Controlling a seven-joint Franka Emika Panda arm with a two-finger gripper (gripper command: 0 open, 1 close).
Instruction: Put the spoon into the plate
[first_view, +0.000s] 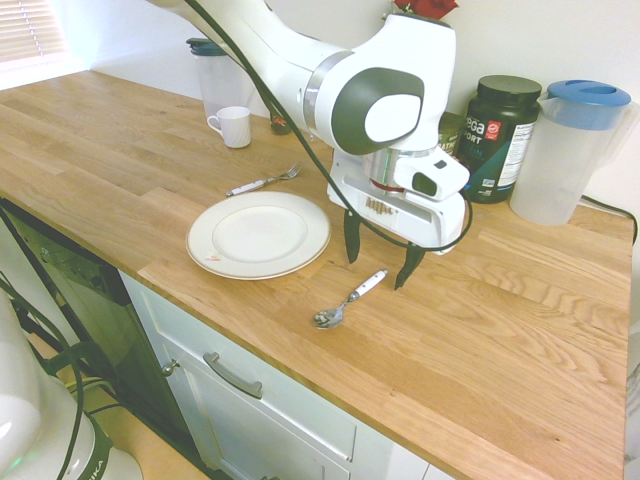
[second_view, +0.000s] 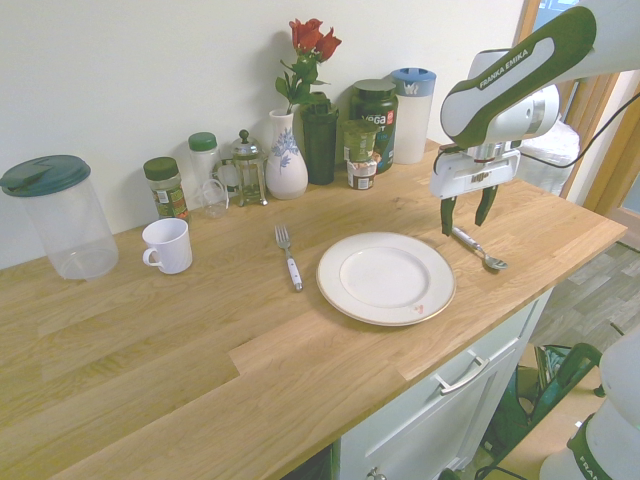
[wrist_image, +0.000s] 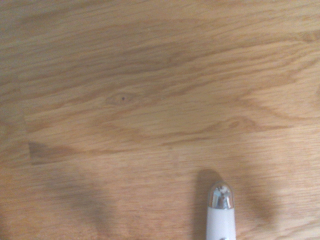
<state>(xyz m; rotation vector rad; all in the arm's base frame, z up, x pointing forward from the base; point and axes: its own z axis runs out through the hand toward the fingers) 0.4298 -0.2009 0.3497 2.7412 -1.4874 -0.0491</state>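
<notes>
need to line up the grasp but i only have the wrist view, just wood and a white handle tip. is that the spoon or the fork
Observer: It's the spoon, lying flat on the wooden counter; the fork is on the far side of the plate.
Operator: are the fingers open
Observer: Yes, the gripper is open, its fingers on either side of the spoon's white handle, not closed on it.
Operator: where's the plate from the spoon
Observer: Right beside it and apart from it, empty; the spoon's bowl points toward the counter's front edge.
</notes>
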